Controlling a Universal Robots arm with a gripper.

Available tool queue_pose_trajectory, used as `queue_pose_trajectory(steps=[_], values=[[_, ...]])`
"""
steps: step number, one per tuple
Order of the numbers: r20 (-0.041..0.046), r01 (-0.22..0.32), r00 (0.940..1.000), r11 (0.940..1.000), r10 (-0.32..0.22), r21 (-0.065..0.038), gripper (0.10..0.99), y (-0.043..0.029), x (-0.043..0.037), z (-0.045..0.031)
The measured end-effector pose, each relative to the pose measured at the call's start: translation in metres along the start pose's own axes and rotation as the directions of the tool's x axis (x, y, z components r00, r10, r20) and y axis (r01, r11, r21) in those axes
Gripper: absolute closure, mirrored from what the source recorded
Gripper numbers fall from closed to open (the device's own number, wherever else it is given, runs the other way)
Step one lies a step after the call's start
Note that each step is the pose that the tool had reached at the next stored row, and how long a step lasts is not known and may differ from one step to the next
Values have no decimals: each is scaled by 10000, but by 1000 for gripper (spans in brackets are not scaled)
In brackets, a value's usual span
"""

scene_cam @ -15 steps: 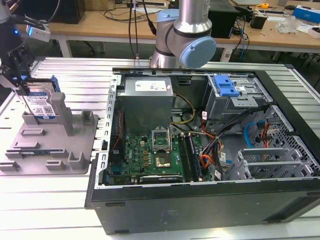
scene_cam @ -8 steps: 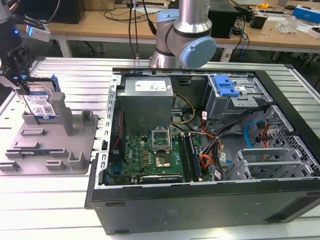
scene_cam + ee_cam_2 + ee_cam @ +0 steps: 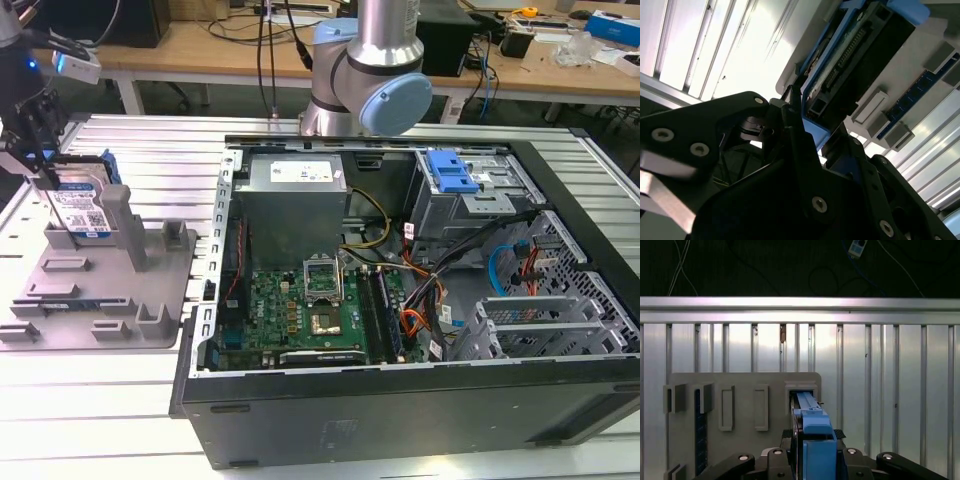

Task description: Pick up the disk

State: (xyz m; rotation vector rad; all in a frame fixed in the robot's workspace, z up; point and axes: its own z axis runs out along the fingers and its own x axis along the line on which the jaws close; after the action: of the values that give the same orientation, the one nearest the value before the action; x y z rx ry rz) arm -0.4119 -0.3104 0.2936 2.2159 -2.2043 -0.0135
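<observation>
- We see the disk standing on edge in the grey fixture, at the exterior view's left, well apart from the open computer case.
- The gripper sits over the disk's top edge; in the first wrist view its fingers flank the blue rail closely, narrowed onto it.
- We judge the claw to be gripping the disk, though contact on both sides is hard to confirm.
- To do this well, we keep the grip centred on the rail and square to the slot.
- We lift straight along the upright posts; any tilt risks jamming the disk against them.
</observation>
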Motion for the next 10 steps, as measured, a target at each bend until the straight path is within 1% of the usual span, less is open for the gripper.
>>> queue_pose_trajectory(steps=[4,5,10], values=[[0,1,10000,10000,-1,0,690,0,8,1],[1,1,10000,10000,-1,0,706,0,11,2],[0,1,10000,10000,-1,-1,718,0,18,5]])
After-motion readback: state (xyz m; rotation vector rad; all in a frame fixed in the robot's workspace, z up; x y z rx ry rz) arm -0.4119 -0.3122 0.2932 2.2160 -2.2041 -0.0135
